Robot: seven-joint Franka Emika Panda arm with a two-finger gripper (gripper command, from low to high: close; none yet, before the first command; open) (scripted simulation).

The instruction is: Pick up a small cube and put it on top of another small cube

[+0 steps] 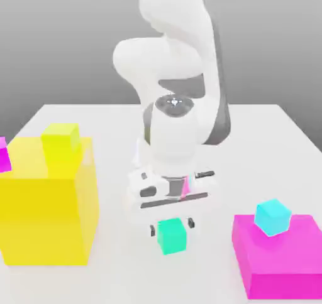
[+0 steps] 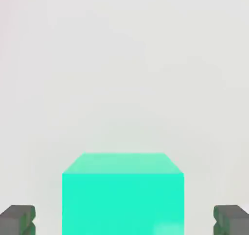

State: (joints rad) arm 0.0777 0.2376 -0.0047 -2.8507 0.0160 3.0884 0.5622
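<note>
Robot arm (image 1: 174, 130) over a pale table (image 1: 126, 277), its pincer (image 1: 172, 227) pointing downward. The pincer stands open, its two fingertips (image 2: 18, 219) on opposite sides of a small green cube (image 2: 123, 205), with a gap between the cube and each of them (the gap is plainest in the hand view). In the exterior view the green cube lies near the middle, between two larger blocks. At the exterior view's left is a large yellow block (image 1: 44, 221), bearing a small yellow cube (image 1: 61, 141); a small magenta cube (image 1: 4, 155) is partly visible at that view's left edge. At the exterior view's right is a low magenta block (image 1: 283, 265), with a small cyan cube (image 1: 273, 217) on its top, turned so that one corner faces forward. The green cube is well apart from both larger blocks, and its top carries nothing.
</note>
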